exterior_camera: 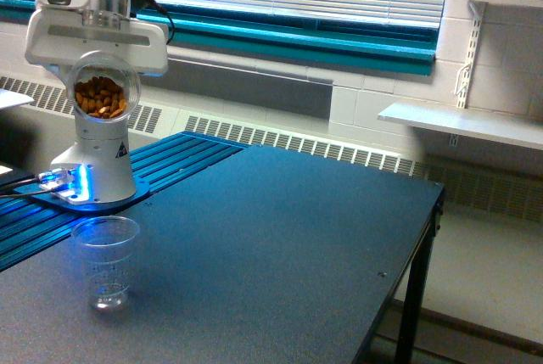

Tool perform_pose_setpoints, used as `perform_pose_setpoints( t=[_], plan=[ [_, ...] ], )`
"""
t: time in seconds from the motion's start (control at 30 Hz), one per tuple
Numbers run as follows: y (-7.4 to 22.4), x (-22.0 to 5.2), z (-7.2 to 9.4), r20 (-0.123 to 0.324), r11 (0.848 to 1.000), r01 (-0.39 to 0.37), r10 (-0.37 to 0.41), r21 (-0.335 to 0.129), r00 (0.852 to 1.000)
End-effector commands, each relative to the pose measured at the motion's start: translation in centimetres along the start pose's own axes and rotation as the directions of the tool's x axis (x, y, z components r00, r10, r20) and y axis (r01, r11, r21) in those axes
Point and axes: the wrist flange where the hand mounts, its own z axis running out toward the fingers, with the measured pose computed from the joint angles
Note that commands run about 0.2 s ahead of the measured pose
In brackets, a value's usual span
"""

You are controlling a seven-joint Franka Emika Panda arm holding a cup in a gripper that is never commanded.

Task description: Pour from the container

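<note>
My gripper (pixel 100 71) is shut on the container (pixel 103 95), a clear rounded vessel partly filled with brown nut-like pieces. It hangs high at the exterior view's left, in front of the arm's white base. Well below it, a tall tapered clear plastic cup (pixel 105 260) stands upright on the dark table (pixel 280 245), with nothing visible inside. The container is roughly above the cup and a good way up from it. The fingertips are hidden behind the vessel.
The arm's base (pixel 93 169) with blue lights sits on a ribbed blue mat (pixel 161 165) at the table's left rear. The table's right edge (pixel 428 211) drops off to the floor. A white shelf (pixel 462 122) is on the wall at the right.
</note>
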Motion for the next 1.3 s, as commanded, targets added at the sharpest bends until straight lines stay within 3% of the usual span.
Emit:
perform_pose_setpoints(
  t=[0.03,1.3],
  plan=[
    [0.4,-0.4,0.9,0.016,1.000,-0.018,0.018,-0.025,1.000],
    [1.1,-2.3,6.3,0.106,0.992,-0.041,0.053,-0.118,0.993]
  ],
)
